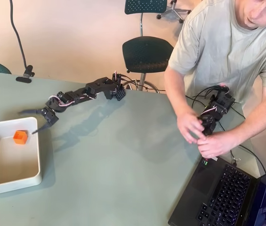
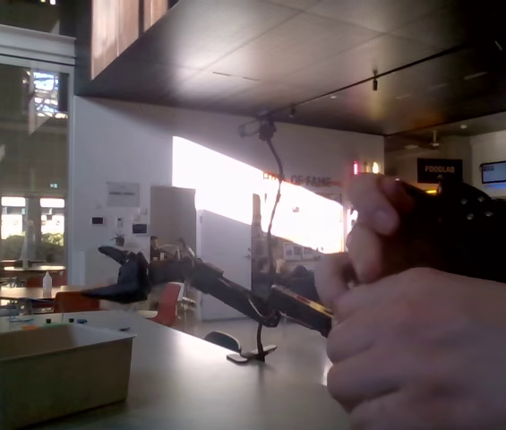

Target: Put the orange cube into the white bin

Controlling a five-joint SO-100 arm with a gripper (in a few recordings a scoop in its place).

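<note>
Open and holding nothing, the gripper (image 1: 30, 120) hangs over the top right corner of the white bin (image 1: 35, 162) in the overhead view. Its two black fingers are spread wide apart, one pointing left above the rim and one pointing down-left over the inside of the bin.

One orange cube (image 1: 20, 137) can be counted. It lies on the floor of the bin, near the top wall. The cube is just below and a little left of the lower finger tip, close to it but not touching. One bin can be counted too, and it sits at the left edge of the green table (image 1: 118, 169).

One black robot arm (image 1: 83, 93) reaches out long and low from its base near the far table edge, going left toward the bin. In the fixed view the arm (image 2: 226, 291) also stretches out nearly flat above the table, and the gripper (image 2: 116, 273) hangs open above the bin (image 2: 51, 372), clear of its rim.

On the right of the overhead view, a person in a pale shirt (image 1: 227, 42) leans over the table. One laptop (image 1: 227, 197) sits at the bottom right. Two dark chairs (image 1: 147, 52) stand behind the table.
</note>
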